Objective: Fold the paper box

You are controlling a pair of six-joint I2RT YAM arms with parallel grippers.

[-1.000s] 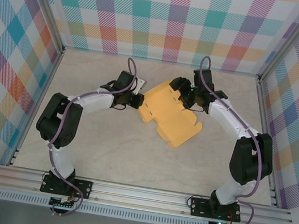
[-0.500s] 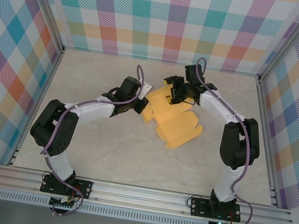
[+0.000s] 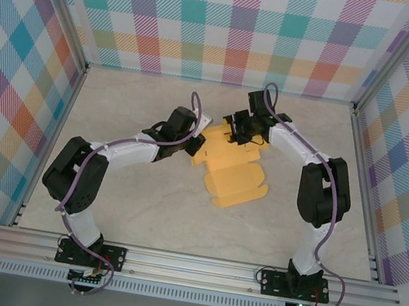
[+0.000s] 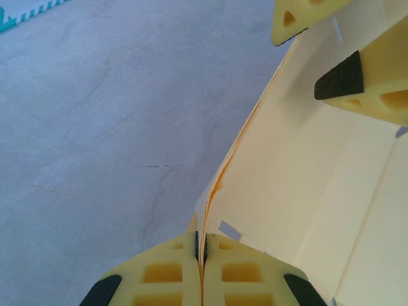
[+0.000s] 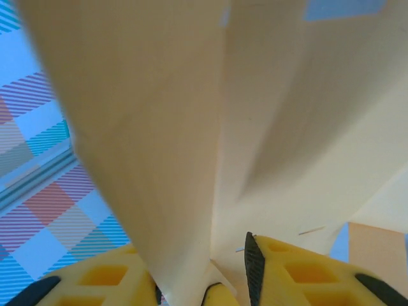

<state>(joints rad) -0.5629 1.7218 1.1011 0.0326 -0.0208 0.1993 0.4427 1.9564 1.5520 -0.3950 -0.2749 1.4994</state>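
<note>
The paper box point(image 3: 238, 184) is a yellow-orange die-cut sheet in the middle of the table, its far part lifted and bent. My left gripper point(image 3: 195, 142) is shut on the sheet's left edge; in the left wrist view the thin card point(image 4: 306, 178) runs straight into the closed jaws point(image 4: 201, 245). My right gripper point(image 3: 237, 131) is at the sheet's far edge, open, its jaws straddling a raised fold of card point(image 5: 191, 115). That fold lies against the left finger, with a gap to the right pad point(image 5: 254, 268). The right gripper's fingers point(image 4: 357, 70) also show above the card.
The pale marbled table point(image 3: 178, 219) is boxed in by checked walls point(image 3: 234, 24) at the back and both sides. An aluminium rail point(image 3: 193, 265) runs along the near edge, where both arm bases are bolted.
My right gripper has moved left along the sheet's far edge and its jaws have narrowed. The sheet still looks about as wide. My left gripper has shifted slightly right, still clamped.
</note>
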